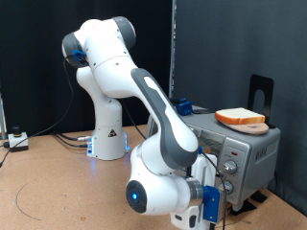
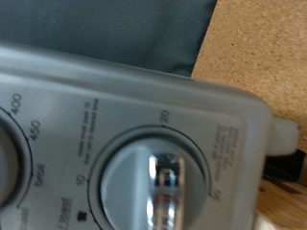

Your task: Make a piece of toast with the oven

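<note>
The silver oven [image 1: 251,149] stands on the table at the exterior view's right, its front partly hidden by my arm. A square bread slice [image 1: 240,118] with a pale face and tan crust lies flat on the oven's top; I cannot tell whether it is the piece of toast or the second slice. My gripper [image 1: 213,195] is right in front of the oven's knob panel. The wrist view shows that panel [image 2: 240,125] very close, with a grey timer knob [image 2: 158,184] with a chrome grip in the middle. No fingers show in the wrist view.
A second knob [image 2: 8,144] with temperature numbers sits at the wrist view's edge. A black stand [image 1: 261,91] rises behind the oven. The arm's white base [image 1: 107,134] stands mid-table, with a small box and cables [image 1: 17,140] at the exterior view's left.
</note>
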`<move>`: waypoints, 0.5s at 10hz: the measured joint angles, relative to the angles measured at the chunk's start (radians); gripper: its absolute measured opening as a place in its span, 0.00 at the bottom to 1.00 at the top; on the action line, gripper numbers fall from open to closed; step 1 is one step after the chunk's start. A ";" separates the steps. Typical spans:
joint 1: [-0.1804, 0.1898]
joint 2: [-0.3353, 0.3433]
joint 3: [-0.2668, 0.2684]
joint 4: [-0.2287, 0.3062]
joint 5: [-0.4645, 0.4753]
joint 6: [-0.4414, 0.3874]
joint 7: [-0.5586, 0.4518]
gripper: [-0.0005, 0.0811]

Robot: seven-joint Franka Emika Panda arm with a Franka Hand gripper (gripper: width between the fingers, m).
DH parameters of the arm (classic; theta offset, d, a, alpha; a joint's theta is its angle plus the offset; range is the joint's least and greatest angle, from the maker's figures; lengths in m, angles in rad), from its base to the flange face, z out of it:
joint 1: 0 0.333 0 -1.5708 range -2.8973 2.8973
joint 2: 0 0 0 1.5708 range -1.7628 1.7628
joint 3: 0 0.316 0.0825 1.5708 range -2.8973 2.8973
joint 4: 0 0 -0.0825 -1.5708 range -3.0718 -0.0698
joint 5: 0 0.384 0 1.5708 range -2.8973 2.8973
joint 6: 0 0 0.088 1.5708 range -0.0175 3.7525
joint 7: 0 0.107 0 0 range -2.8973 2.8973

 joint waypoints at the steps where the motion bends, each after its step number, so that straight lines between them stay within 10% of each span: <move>1: 0.004 0.000 0.003 0.000 0.004 0.001 0.000 0.99; 5: 0.016 0.001 0.003 -0.002 0.016 0.007 0.015 0.85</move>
